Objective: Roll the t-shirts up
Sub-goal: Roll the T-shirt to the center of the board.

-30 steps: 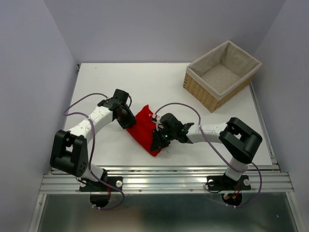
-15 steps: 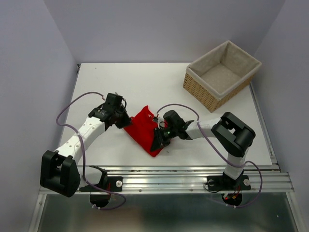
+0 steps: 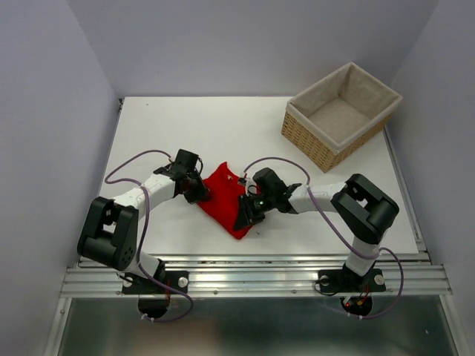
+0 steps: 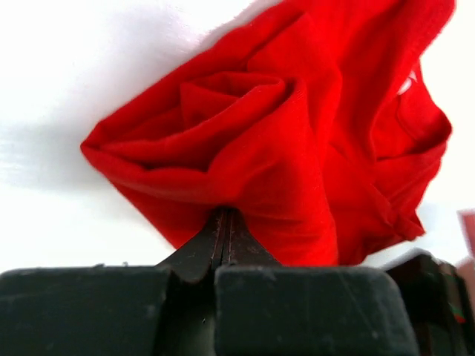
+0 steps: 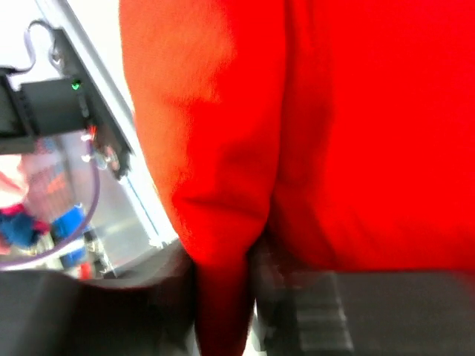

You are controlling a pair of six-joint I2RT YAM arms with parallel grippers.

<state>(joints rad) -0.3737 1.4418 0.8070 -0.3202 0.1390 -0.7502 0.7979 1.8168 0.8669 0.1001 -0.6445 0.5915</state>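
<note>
1. Red t-shirt (image 3: 221, 200) lies bunched a little toward 6 o'clock of the white table's (image 3: 223, 126) centre. It is well apart from the wicker basket (image 3: 340, 115), which stands at the table's 2 o'clock corner.
2. The left wrist view shows its near end wound into loose spiral layers, so the roll looks started but slack.
3. The left gripper (image 3: 199, 191) sits at the shirt's 9 o'clock edge. In its wrist view the fingers (image 4: 225, 241) are pressed together, pinching cloth under the spiral.
4. The right gripper (image 3: 245, 215) sits at the shirt's 4 o'clock edge. Its wrist view is blurred, but a fold of red cloth runs down between the fingers, which are partly open and still opening.
5. My judgement is that this is mid-roll, with only the left gripper holding the cloth.
6. The next move calls for both wrists to turn together and keep the cloth taut, so the layers tighten and do not slip open.
</note>
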